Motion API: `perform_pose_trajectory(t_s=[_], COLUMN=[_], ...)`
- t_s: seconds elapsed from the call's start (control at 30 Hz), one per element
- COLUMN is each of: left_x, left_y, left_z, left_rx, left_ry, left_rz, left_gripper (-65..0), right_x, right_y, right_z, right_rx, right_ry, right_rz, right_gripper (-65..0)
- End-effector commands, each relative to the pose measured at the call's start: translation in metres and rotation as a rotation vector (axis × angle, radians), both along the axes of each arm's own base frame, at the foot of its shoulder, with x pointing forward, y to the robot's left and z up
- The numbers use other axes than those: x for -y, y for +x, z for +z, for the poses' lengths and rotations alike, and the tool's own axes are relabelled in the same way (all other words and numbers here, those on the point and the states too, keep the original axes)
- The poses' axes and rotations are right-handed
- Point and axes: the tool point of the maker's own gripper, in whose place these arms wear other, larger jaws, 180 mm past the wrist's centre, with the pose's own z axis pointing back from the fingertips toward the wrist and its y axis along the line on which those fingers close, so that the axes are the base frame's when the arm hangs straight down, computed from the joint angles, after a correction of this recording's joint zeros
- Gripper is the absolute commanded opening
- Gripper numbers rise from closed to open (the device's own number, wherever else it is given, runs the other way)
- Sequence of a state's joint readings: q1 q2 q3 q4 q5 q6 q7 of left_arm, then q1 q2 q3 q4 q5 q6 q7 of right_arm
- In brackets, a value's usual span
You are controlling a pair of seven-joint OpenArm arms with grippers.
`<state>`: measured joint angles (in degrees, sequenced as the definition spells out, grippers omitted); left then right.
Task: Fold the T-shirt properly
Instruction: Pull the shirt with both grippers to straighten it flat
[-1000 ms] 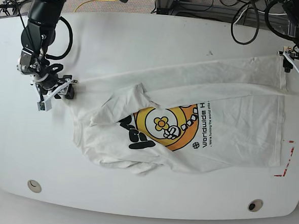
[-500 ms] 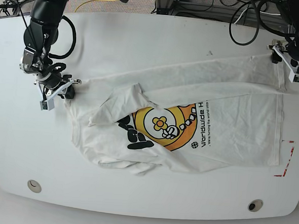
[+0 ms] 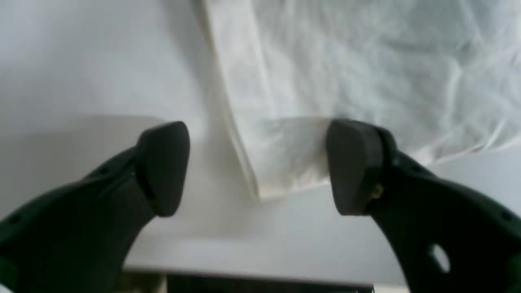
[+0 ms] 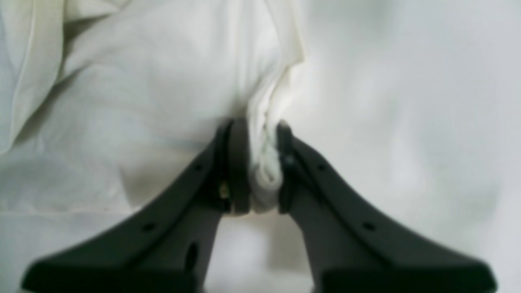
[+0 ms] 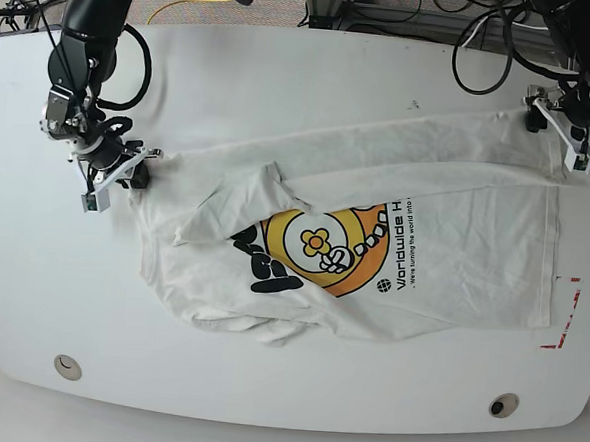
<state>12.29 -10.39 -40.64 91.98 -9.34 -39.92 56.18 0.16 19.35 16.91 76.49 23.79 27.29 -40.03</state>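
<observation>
On the left of the base view, your right gripper [image 5: 117, 175] is clamped onto the edge of the T-shirt [image 5: 453, 251], and the right wrist view confirms it: the two dark fingers [image 4: 238, 162] are nearly together with a bunched white fold squeezed between them. From there the shirt spreads across the white table [image 5: 284, 80], rumpled near that grip, with one flap folded over so it partly covers the orange and yellow print [image 5: 324, 245]. The black lettering [image 5: 406, 243] runs beside the print, and past it the cloth lies flatter toward the right. A red mark [image 5: 565, 318] sits on the table just off the shirt's right edge. Up at the far right, your left gripper [image 5: 563, 125] is over the shirt's upper right corner. In the left wrist view its jaws stand wide apart, holding nothing, with the corner of the shirt [image 3: 285, 162] lying in the gap between them; that view is blurred, so you can't tell whether the fingertips [image 3: 354, 167] touch the cloth.
</observation>
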Motion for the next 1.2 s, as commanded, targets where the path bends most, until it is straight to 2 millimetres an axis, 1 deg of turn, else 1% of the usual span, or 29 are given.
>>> perform_pose_trajectory(t_s=[0.0,0.03,0.1,0.17,0.23,0.3,0.37,0.4,0.47,0.53,0.57,0.67,0.73,0.8,0.93,1.03,1.17], left_x=[-0.005,-0.005,-0.002,0.002,0.006,0.013,0.020,0.024,0.033,0.039,0.046,0.054,0.055,0.051,0.038,0.030,0.026], left_y=[0.003,0.005,0.006,0.004,0.005,0.006,0.012,0.012,0.011,0.015,0.015,0.007,0.003,-0.005,-0.020,-0.027,-0.030], left_z=[-0.001,-0.002,-0.013,-0.021,-0.023,-0.023,-0.018,-0.017,-0.012,-0.004,-0.002,0.006,0.012,0.017,0.019,0.019,0.020], left_rx=[-0.012,-0.014,-0.035,-0.055,-0.063,-0.067,-0.056,-0.058,-0.058,-0.048,-0.048,-0.044,-0.038,-0.049,-0.091,-0.118,-0.129], left_ry=[0.006,0.000,-0.030,-0.050,-0.054,-0.049,-0.034,-0.026,-0.001,0.026,0.036,0.065,0.084,0.115,0.158,0.177,0.189], left_rz=[-0.006,-0.004,-0.001,-0.002,-0.016,-0.045,-0.083,-0.105,-0.160,-0.208,-0.240,-0.286,-0.301,-0.321,-0.344,-0.355,-0.361], left_gripper=[-26.1,-29.7,-39.4,-46.5,-52.5,-55.3,-56.8,-57.9,-60.8,-62.2,-62.6,-62.6,-62.6,-62.6,-62.6,-62.5,-62.1], right_x=[0.005,0.005,0.005,0.004,0.005,0.012,0.010,0.012,0.022,0.029,0.033,0.034,0.039,0.044,0.049,0.049,0.051], right_y=[0.003,0.001,-0.005,-0.005,-0.014,-0.021,-0.027,-0.031,-0.044,-0.055,-0.064,-0.086,-0.100,-0.116,-0.139,-0.148,-0.157], right_z=[0.007,0.006,0.002,0.007,0.008,0.012,0.015,0.016,0.015,0.015,0.013,0.012,0.014,0.016,0.014,0.010,0.008], right_rx=[0.011,0.008,-0.003,0.009,0.009,0.019,0.031,0.029,0.003,-0.020,-0.040,-0.064,-0.072,-0.087,-0.122,-0.143,-0.159], right_ry=[-0.022,-0.021,-0.022,-0.030,-0.040,-0.052,-0.046,-0.048,-0.062,-0.077,-0.087,-0.091,-0.102,-0.117,-0.139,-0.142,-0.146], right_rz=[0.010,0.010,0.012,0.019,0.019,0.004,-0.010,-0.022,-0.046,-0.059,-0.067,-0.089,-0.111,-0.131,-0.137,-0.135,-0.140], right_gripper=[-57.7,-59.0,-64.0,-65.0,-65.0,-65.0,-65.0,-65.0,-65.0,-65.0,-65.0,-65.0,-65.0,-65.0,-65.0,-65.0,-65.0])
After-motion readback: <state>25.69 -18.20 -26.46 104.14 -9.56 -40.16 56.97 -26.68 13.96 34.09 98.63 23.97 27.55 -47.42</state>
